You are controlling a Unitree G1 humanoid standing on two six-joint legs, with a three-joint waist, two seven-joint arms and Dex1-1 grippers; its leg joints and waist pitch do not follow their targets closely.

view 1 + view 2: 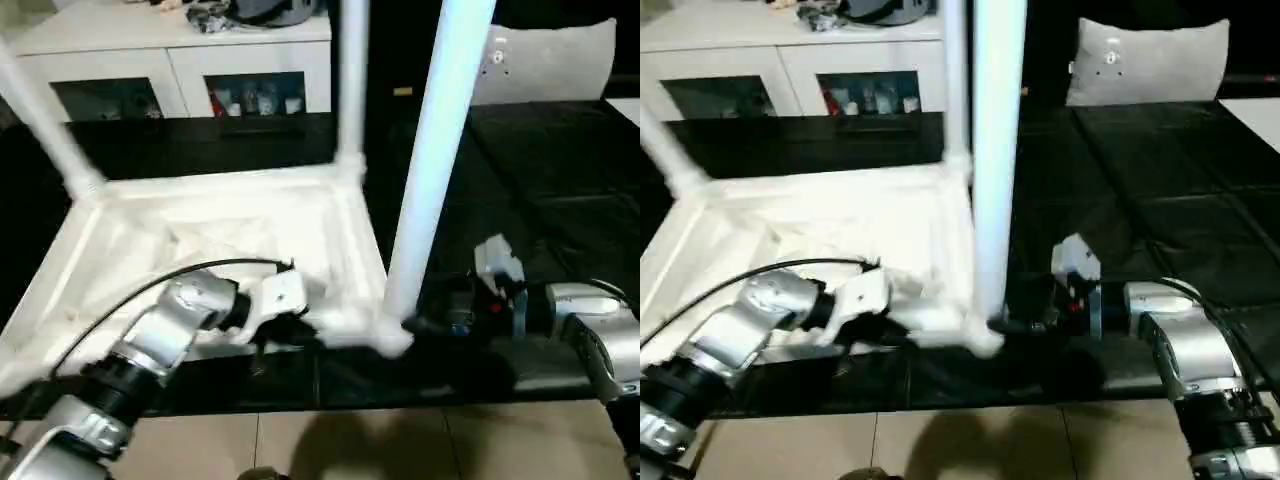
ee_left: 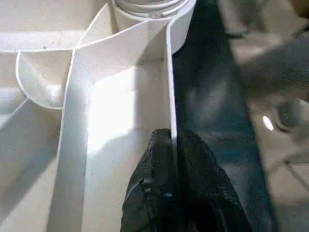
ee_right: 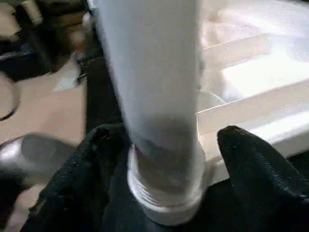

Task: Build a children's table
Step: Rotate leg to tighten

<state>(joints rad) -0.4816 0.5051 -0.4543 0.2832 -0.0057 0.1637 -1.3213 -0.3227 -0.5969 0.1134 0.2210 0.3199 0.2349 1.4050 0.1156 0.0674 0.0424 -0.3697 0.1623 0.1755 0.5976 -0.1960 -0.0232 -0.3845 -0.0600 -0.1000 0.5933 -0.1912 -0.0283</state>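
Upturned white plastic children's table top on black mat, tapered white leg upright at near corner. Left gripper pinched shut on rim; right gripper open astride leg's base.

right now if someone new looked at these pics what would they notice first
Most striking is the tall white leg rising at the near right corner of the upside-down tabletop, with the right gripper straddling its threaded base. The left gripper is pinched shut on the tabletop's near rim. Two more legs already stand at the far corners, before a white cabinet.
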